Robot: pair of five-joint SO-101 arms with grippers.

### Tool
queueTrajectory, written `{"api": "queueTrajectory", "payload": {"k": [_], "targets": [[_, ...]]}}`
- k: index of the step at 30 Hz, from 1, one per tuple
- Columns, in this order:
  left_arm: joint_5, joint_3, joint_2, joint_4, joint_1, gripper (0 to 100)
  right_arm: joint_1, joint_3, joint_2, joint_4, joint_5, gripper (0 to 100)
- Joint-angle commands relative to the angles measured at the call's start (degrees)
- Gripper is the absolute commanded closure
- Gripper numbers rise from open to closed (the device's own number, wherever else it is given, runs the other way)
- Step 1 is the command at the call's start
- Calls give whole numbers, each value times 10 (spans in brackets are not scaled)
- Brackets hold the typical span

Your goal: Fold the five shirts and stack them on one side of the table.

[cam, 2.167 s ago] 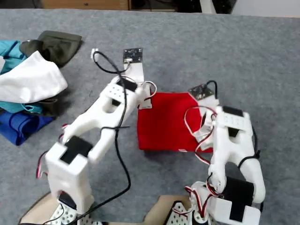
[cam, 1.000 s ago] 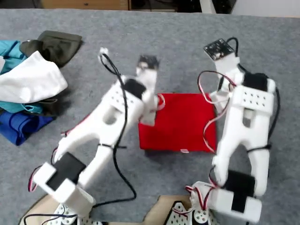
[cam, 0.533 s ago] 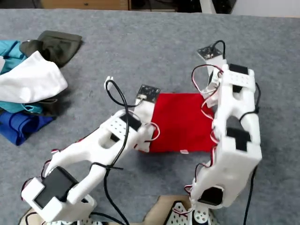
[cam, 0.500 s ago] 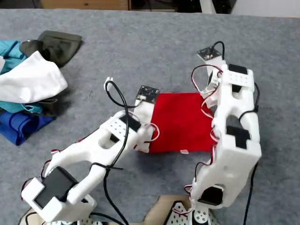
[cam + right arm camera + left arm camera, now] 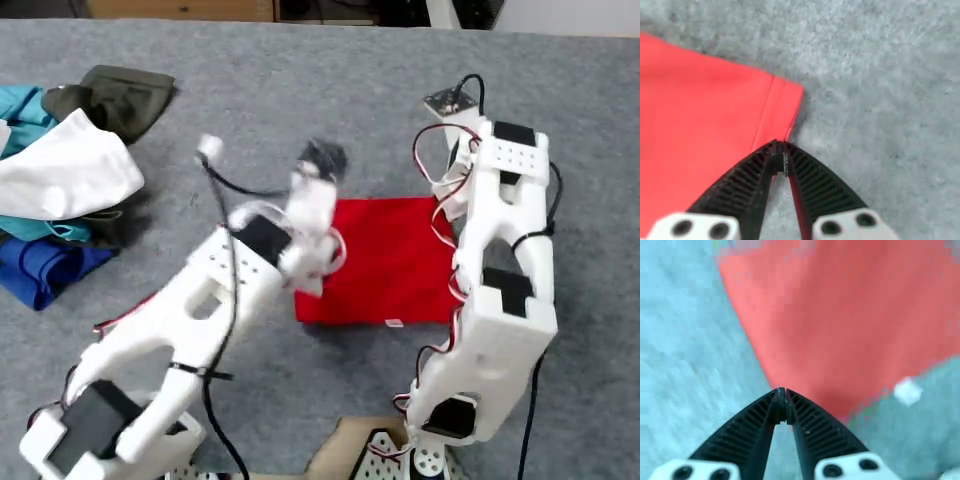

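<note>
Left end effector point(image 5: 781, 407): tips pressed together, nothing seen clamped between them, sitting right at the edge of the red shirt point(image 5: 850, 315) where it meets the grey desk point(image 5: 685, 340). A small white tag point(image 5: 907, 390) lies just off the shirt's edge near it. Right end effector point(image 5: 780, 157): tips also together, nothing visibly gripped, hanging over the hemmed corner of the red shirt point(image 5: 695, 110), with bare desk point(image 5: 880, 75) beside it. From the high view, the left arm point(image 5: 230, 290) comes in along one side of the red shirt point(image 5: 385, 260) and the right arm point(image 5: 500, 250) runs along the opposite side, so the shirt lies between them. It looks like a flat, neat rectangle in the middle of the desk point(image 5: 400, 100), apparently folded. Well apart from it, at the far left side, is a loose heap: a white shirt point(image 5: 65, 170) on top, an olive one point(image 5: 125, 95) behind it, a teal one point(image 5: 20, 105) and a blue one point(image 5: 40, 265) underneath, all crumpled. Progress, as a judgement: one of five looks folded or nearly so, but it is not placed at a side. The other four are unfolded and no stack has been started. Most of the task is left: move the red one aside, then fold and stack the other four.
</note>
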Motion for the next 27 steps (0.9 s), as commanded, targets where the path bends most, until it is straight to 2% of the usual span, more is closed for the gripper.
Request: {"api": "queueTrajectory", "payload": {"k": [1, 7, 11, 16, 21, 27], "targets": [[-2, -44, -12, -57, -60, 981, -4, -24, -90, 31, -3, 994], [0, -42, 135, -147, -84, 981, 22, -23, -182, 112, 2, 994], [22, -107, 234, -177, -87, 981, 46, 14, -249, 148, 4, 994], [26, -167, 324, -173, -98, 981, 74, 133, -369, 155, 25, 994], [25, -178, 331, -155, -142, 981, 114, 274, -502, 150, 92, 992], [25, -251, 298, -66, -182, 981, 124, 373, -601, 143, 193, 990]]}}
